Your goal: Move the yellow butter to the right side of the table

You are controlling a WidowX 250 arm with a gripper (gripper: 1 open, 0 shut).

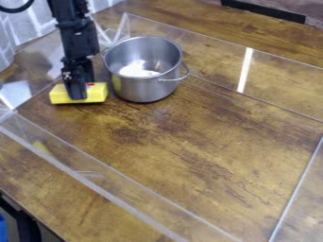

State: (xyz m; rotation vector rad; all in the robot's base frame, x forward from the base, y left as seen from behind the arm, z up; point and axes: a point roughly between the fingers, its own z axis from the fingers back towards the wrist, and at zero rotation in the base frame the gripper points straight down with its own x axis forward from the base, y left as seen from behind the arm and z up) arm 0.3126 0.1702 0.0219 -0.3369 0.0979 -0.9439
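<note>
The yellow butter point(63, 96) lies on the table point(202, 132) at its left side, just left of the steel pot. My gripper point(77, 87) comes down from the top left and is shut on the butter, its black fingers covering the block's middle. Only the yellow ends of the block show on either side of the fingers.
A steel pot point(143, 68) with something white inside stands right next to the butter on its right. A clear plastic rim point(76, 170) runs along the table's edges. Bare wood stretches across the middle and right of the table.
</note>
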